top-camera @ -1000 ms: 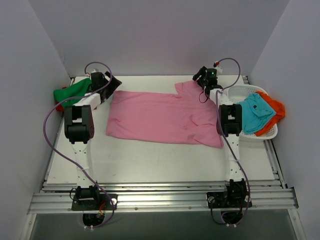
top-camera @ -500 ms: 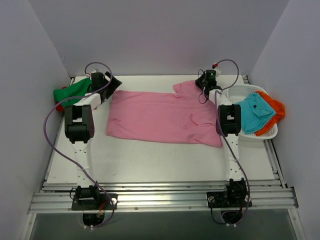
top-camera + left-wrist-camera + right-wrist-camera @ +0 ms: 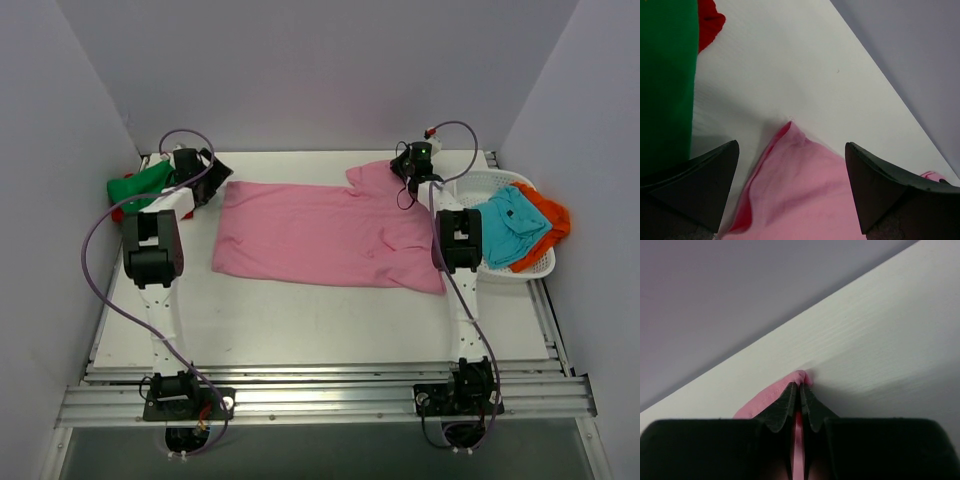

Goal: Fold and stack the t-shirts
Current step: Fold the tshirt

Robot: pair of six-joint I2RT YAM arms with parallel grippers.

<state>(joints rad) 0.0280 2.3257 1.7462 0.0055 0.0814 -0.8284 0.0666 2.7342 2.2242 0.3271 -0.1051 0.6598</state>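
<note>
Currently the pink shirt lies spread across the middle of the table, its long edges running left to right. The right gripper has its fingers pinched tight on the shirt's far right corner, with a fold of pink cloth showing between the tips. The left gripper hangs with fingers wide apart just above the shirt's far left corner, which sits between them and is not yet gripped.

The step in hand looks like taking both far corners for a fold toward the near edge. To do it well, the left gripper should drop straight onto that corner and close on the cloth only, staying off the green shirt and red shirt heaped just beside it at the far left corner. Then both arms would best lift together, level, keeping the far hem taut so the cloth does not sag or twist. The teal shirt and orange shirt wait in the basket at the right edge.
</note>
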